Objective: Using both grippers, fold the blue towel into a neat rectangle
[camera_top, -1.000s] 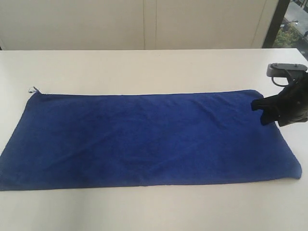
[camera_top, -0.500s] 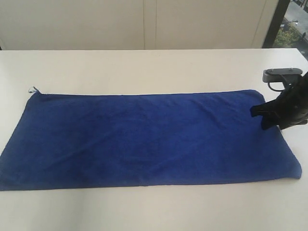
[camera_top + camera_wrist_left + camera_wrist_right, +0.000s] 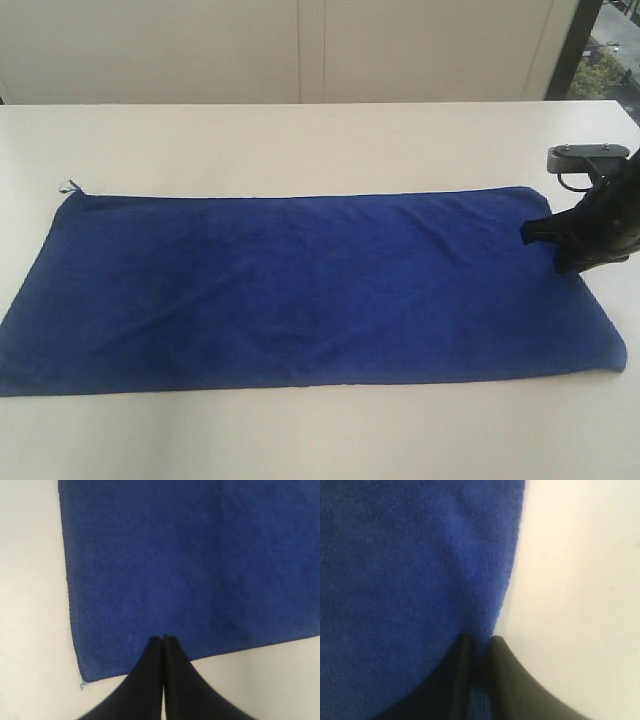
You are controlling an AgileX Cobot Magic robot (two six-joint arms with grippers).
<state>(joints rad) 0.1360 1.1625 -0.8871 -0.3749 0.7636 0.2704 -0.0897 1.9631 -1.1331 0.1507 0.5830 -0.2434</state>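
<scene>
The blue towel lies flat on the white table as a long rectangle, with a tag at its far left corner. The right pincer sits low at the right edge, pinching the hem. The left pincer, pressed together, hangs over a towel corner.

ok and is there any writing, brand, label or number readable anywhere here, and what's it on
None: no text can be read in any view.
The small tag at the towel's back left corner in the exterior view is too small to read.
</scene>
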